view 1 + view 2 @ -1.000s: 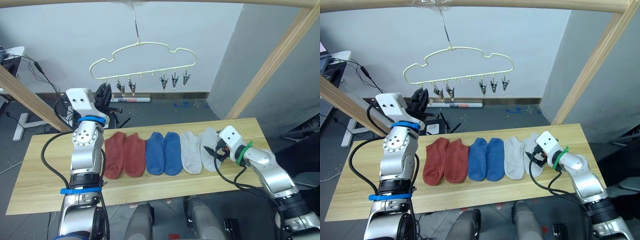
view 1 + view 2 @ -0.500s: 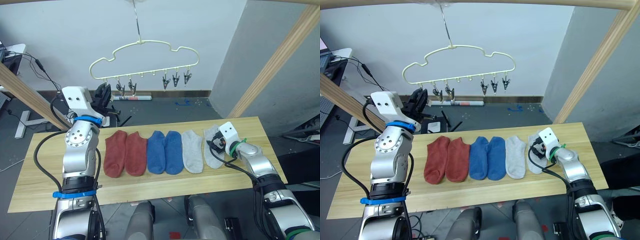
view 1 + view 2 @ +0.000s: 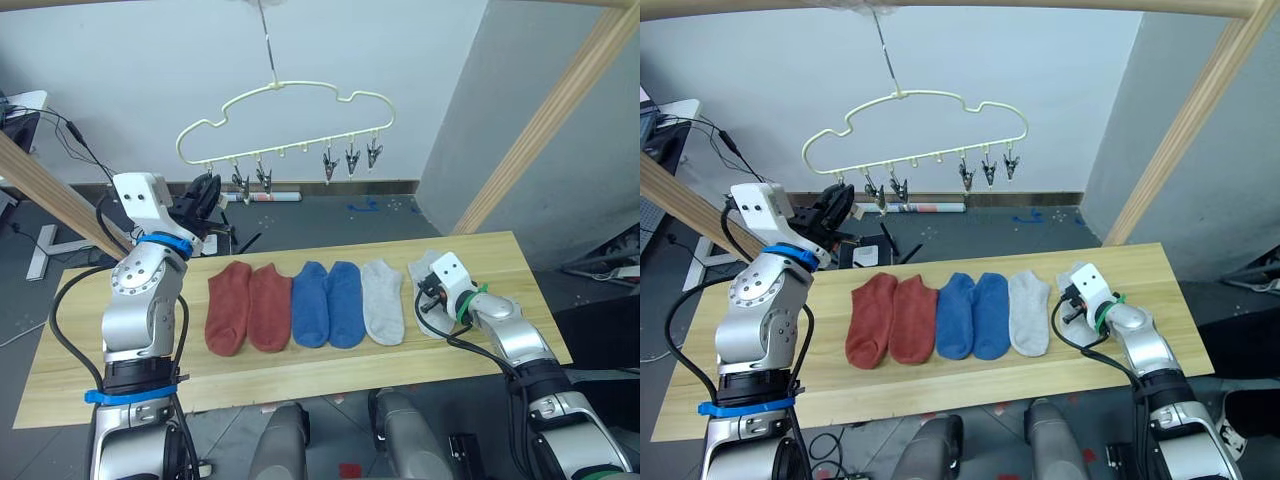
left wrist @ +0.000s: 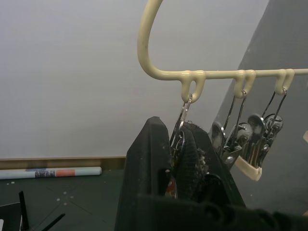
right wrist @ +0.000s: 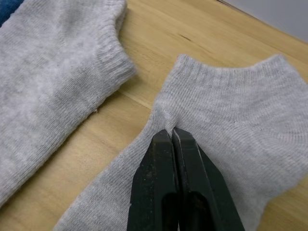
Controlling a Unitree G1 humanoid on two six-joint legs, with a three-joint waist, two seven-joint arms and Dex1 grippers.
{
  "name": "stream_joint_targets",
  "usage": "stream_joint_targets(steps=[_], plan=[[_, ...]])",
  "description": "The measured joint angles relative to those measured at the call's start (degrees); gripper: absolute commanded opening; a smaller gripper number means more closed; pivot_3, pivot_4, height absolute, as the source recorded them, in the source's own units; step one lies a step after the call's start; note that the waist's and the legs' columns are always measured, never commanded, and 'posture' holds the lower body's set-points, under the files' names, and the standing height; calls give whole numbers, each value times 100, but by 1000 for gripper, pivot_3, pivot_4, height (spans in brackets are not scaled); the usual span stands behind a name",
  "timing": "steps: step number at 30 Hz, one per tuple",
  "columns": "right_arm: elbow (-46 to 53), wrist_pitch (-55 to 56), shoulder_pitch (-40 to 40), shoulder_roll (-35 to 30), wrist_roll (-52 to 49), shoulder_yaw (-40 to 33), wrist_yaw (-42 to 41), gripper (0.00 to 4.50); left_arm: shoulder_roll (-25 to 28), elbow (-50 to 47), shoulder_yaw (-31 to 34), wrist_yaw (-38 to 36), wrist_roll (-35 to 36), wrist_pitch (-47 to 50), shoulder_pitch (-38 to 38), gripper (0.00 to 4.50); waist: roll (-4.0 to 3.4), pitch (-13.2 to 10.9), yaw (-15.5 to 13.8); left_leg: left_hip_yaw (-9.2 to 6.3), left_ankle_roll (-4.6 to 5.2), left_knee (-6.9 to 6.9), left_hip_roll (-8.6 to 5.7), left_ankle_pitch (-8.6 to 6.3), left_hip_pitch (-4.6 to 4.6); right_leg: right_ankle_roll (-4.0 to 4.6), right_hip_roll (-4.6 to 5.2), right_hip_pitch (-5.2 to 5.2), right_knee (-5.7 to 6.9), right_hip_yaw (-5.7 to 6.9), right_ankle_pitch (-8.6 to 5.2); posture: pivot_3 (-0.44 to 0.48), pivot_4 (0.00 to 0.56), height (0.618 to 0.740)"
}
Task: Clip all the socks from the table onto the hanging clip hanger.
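Six socks lie in a row on the table (image 3: 80, 370): two rust-red (image 3: 248, 308), two blue (image 3: 328, 303), and two light grey. The rightmost grey sock (image 5: 231, 125) has a fold of its fabric pinched by my right gripper (image 5: 172, 132), which is shut on it near the cuff. The pale yellow clip hanger (image 3: 285, 110) hangs above the table's far edge. My left gripper (image 4: 175, 127) is raised to its leftmost clip (image 4: 184, 111) and shut on it.
Several more dark clips (image 3: 348, 158) hang along the hanger's bar. Thick wooden poles (image 3: 540, 120) slant down at both sides, the left one (image 3: 50, 190) just behind my left arm. Cables and a rolled tube (image 3: 262, 198) lie on the floor beyond the table.
My right gripper has slid onto the rightmost grey sock and its fingers have gone from open to shut on the fabric. The left gripper has stayed on the clip.
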State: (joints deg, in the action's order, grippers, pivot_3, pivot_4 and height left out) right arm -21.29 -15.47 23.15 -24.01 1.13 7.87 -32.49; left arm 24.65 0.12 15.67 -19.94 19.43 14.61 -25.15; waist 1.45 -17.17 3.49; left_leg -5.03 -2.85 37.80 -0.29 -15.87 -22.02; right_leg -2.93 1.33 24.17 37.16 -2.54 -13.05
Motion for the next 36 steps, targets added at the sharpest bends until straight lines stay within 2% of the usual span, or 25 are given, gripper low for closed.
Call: stream_joint_targets(steps=[3, 7, 9, 14, 22, 28, 31, 36], plan=[[582, 63, -163, -8, -86, -55, -115, 589, 1, -3, 5, -1, 11, 5, 0, 152, -2, -1, 3, -2, 0, -1, 0, 0, -3, 0, 0, 2, -1, 0, 0, -53, 302, 740], [1212, 115, -278, -15, -239, -224, -94, 1944, 2, -7, 16, 7, 50, 5, 11, 152, -2, -1, -5, -2, 0, 0, -2, 0, -4, -3, 2, 0, -4, -2, 2, -50, 303, 740], [1199, 104, -277, -3, -219, -263, 78, 2752, 2, -11, 20, 8, 62, 6, 18, 152, -2, -1, -8, -1, 0, 1, -2, 0, -3, -3, 2, 0, -4, -2, 2, -51, 303, 740], [693, 88, -129, 97, -128, -278, 397, 4427, 4, -26, 19, -7, 66, 19, 37, 152, -2, -1, 2, 2, -1, 1, 0, 0, -3, -3, 1, 2, -3, -2, 2, -55, 303, 740], [-576, -48, 719, 731, -200, -496, 1043, 4457, 17, -29, -9, -78, 65, 55, 49, 152, -4, -3, 22, 4, 0, -1, -1, 0, -4, 2, 1, 5, -3, -5, 5, -48, 304, 740], [-1176, -228, 893, 839, -190, -608, 1326, 4457, 17, -61, -12, -87, 65, 111, 47, 152, -4, -2, 13, 5, 2, -6, -2, -2, -5, 3, 5, 5, -4, -5, 5, -42, 303, 740], [-1222, -283, 910, 839, -172, -591, 1336, 3889, 17, -62, -13, -86, 65, 128, 49, 152, -4, -2, 23, 4, 2, -6, -2, -2, -4, 3, 3, 5, -3, -4, 5, -42, 303, 740], [-1202, -340, 907, 840, -125, -530, 1334, 2161, 17, -130, -12, -82, 65, 149, 96, 152, -4, -2, 21, 4, 2, 1, -1, -1, -2, 3, 1, 2, -1, -4, 5, -39, 306, 740]])
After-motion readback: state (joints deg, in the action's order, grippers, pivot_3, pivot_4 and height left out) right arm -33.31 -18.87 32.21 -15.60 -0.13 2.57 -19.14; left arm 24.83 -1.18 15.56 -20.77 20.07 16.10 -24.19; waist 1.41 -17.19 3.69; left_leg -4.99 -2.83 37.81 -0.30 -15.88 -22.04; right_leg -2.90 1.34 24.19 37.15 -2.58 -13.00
